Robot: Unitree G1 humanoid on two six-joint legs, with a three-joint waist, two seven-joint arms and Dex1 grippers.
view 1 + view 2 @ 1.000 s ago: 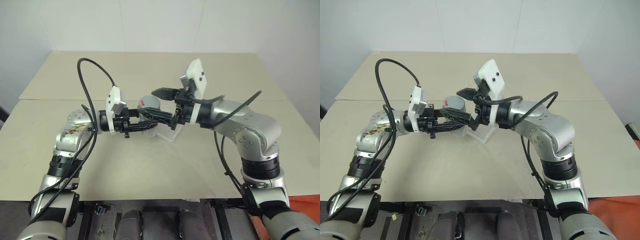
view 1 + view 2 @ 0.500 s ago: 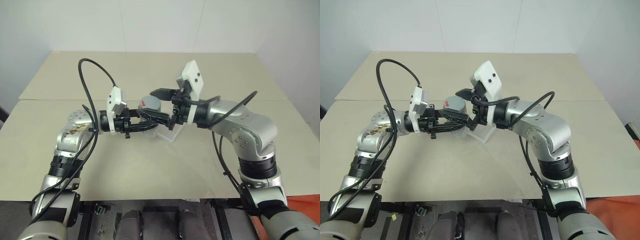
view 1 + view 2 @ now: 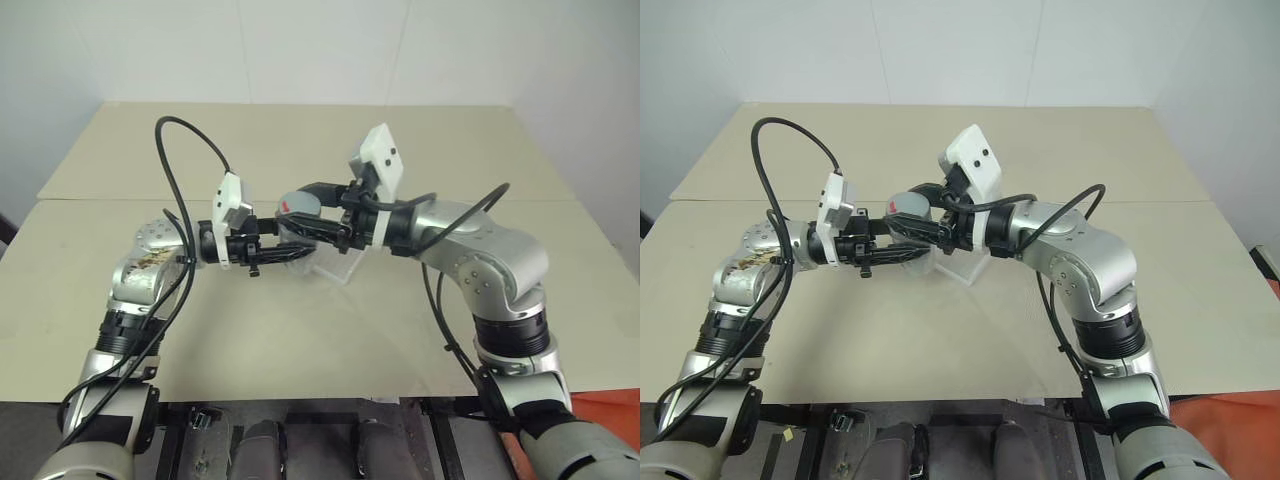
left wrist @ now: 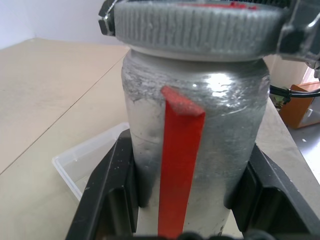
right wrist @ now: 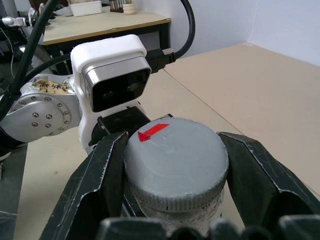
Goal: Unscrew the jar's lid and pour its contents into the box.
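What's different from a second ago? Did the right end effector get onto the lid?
Yes. The right end effector, open around the lid before, has closed onto its rim. The left end effector keeps its grip on the jar, held in place above the box.

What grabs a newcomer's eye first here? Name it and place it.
The jar, held above the table at its middle in the shut left pincer. The right pincer is clamped on its grey lid. The clear box lies just beneath.

silver arms point(image 3: 480, 255), black cables, white wrist cameras point(image 3: 232, 200).
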